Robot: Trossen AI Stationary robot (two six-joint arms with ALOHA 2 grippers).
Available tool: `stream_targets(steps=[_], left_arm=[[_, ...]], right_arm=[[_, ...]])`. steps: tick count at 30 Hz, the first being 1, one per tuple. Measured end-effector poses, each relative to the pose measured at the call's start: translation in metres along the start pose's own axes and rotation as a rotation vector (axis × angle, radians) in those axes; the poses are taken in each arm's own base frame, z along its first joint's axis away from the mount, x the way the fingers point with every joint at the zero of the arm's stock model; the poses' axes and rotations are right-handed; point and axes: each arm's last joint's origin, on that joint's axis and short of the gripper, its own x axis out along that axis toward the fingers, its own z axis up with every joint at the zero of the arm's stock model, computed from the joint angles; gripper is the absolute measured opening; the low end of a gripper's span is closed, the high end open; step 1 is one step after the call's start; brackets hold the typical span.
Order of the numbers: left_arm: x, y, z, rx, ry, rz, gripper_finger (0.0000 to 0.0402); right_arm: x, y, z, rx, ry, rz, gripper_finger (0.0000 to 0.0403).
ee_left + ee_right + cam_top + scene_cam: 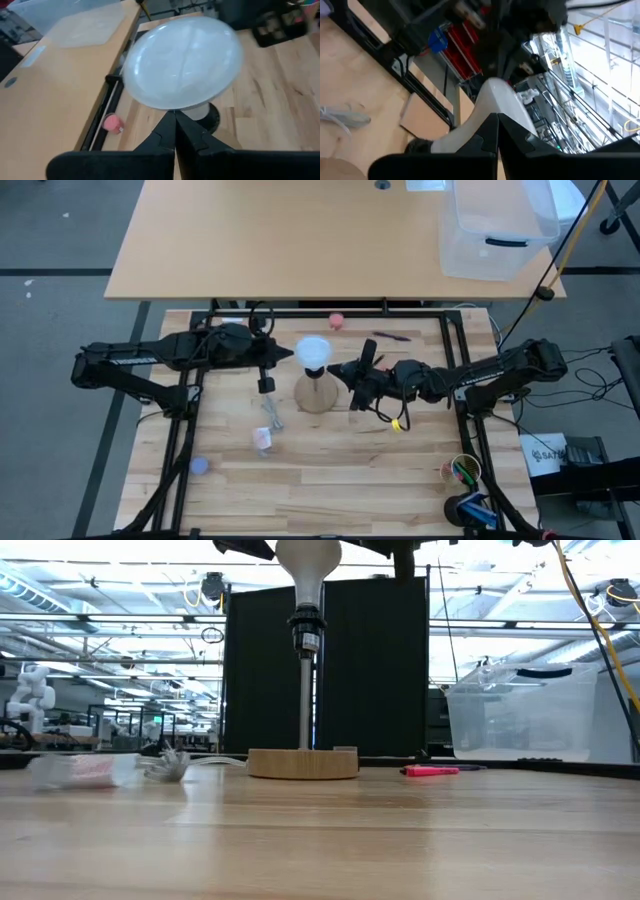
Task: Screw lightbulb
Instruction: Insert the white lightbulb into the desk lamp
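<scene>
Lightbulb [313, 352] seated upright atop socket post on wooden disc [316, 394], mid-bench. Left pincer [290, 354] clenched, empty, tips at bulb's nine o'clock. Right pincer [334, 368] clenched, empty, at four o'clock.

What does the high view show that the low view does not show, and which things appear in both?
Only the high view shows the two arms in full: the left gripper and the right gripper, both shut, on either side of the lightbulb, plus a small pink ball. Only the low view shows from the side the black socket holding the bulb upright on a thin post above the wooden base. Both show the lightbulb, the wooden base and the clear plastic bin.
</scene>
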Motion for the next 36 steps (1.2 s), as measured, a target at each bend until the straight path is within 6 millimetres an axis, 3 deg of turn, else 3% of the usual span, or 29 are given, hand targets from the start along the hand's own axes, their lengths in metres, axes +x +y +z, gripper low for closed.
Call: stream_targets(steps=[10, 20, 27, 36], left_arm=[[-0.002, -0.004, -0.001, 0.009, 0.015, -0.013, 0.0000], [-0.016, -0.017, 0.004, 0.036, -0.041, -0.071, 0.0000], [-0.016, -0.026, 0.007, 0.050, -0.063, -0.132, 0.0000], [-0.011, -0.016, 0.005, 0.047, -0.048, -0.063, 0.0000]], right_arm=[[-0.002, 0.010, -0.004, 0.123, 0.068, 0.083, 0.0000], [0.007, -0.007, -0.029, 0.117, 0.201, -0.040, 0.0000], [0.011, -0.023, -0.034, 0.132, 0.172, -0.150, 0.0000], [0.009, -0.018, -0.025, 0.094, 0.095, -0.094, 0.0000]])
